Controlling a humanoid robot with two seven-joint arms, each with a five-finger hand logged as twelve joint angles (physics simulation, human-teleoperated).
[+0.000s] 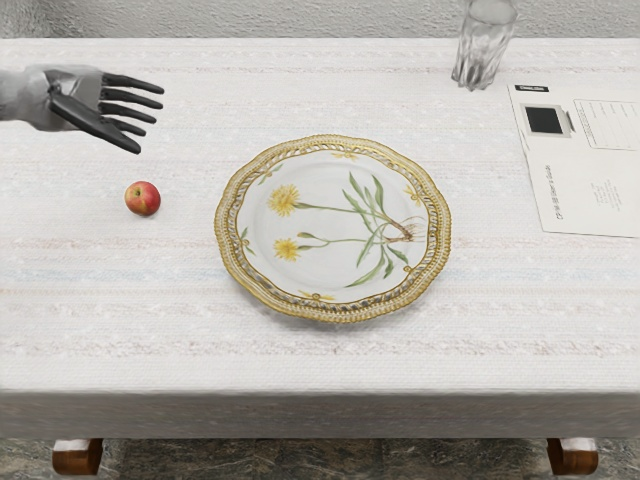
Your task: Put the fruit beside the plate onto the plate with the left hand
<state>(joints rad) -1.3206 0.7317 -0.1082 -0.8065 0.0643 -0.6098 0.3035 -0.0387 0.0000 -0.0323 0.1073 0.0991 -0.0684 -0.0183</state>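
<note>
At the far left, the left hand [100,105] reaches in over the table [150,300] with its dark fingers [130,100] spread wide and holding nothing. Nearer and slightly right of it lies the apple [143,198] (red with a yellowish patch), resting on the cloth well left of the plate [232,215] and apart from the hand. The plate sits mid-table, gold-rimmed with yellow flowers painted on it. Far right of centre stands a clear glass [484,40], and at the right edge lies a printed paper sheet [590,180].
</note>
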